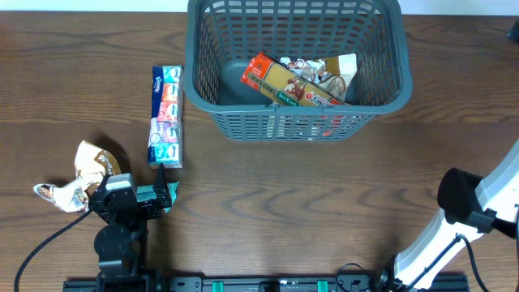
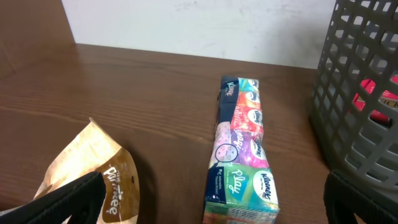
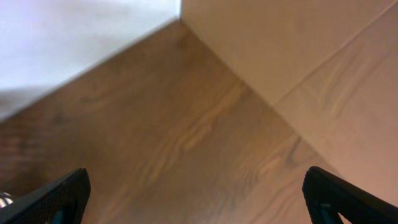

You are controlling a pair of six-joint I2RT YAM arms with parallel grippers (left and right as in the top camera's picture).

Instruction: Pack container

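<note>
Both empty, fully spread: left end effector (image 2: 211,200), right end effector (image 3: 202,196).

You'll find packets (image 1: 296,81) in the container (image 1: 284,123), a tissue pack (image 1: 166,116) just left of it, and a bag (image 1: 91,162) left of that, nearer you.

I'm seeing the table (image 1: 284,203) showing brown wood grain with a smooth, low sheen. The container (image 1: 284,126) is looking like matt grey plastic. The tissue pack (image 2: 241,155) is gleaming in glossy film, and the brown packet (image 2: 102,155) is reading as creased paper.
</note>
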